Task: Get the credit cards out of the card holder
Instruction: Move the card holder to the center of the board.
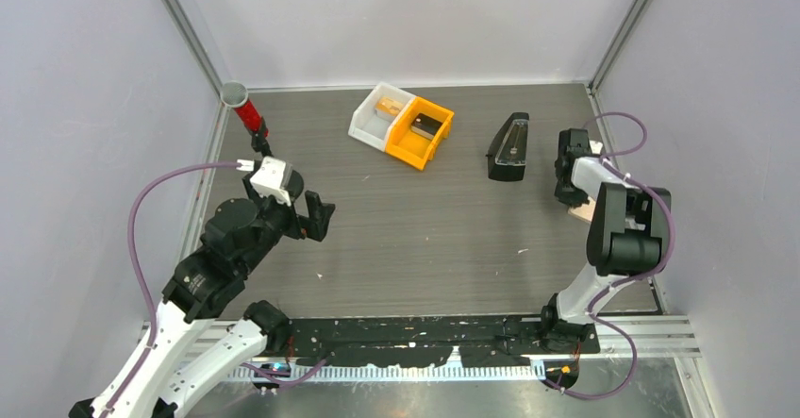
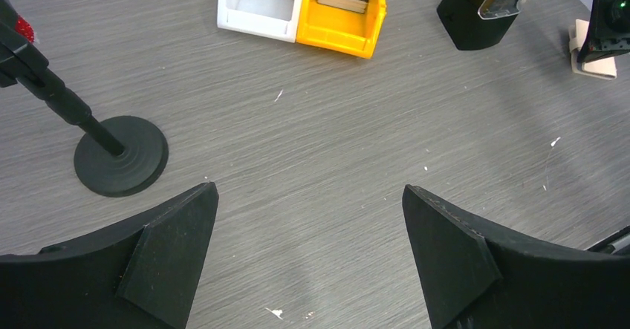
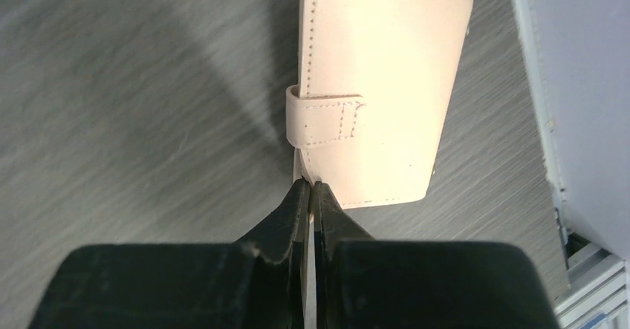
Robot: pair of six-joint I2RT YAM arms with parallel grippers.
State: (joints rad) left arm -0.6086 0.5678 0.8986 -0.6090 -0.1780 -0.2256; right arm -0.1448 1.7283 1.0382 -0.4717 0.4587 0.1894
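Right hand (image 3: 308, 188) pinched shut on thin edge at near corner of card holder (image 3: 379, 84). Holder lying flat on bench (image 3: 111, 84), strap side up, far right by wall. Left hand (image 2: 309, 189) wide open, hovering over bare bench, gripping nothing. Orange bin (image 1: 420, 133) and black case (image 1: 509, 149) well apart from holder.

You see the whole grey wood-grain table (image 1: 425, 239) from overhead; your left wrist view looks across it, sharing the orange plastic bin (image 2: 334, 41); your right wrist view sits close above the tan stitched card holder (image 3: 386, 62).
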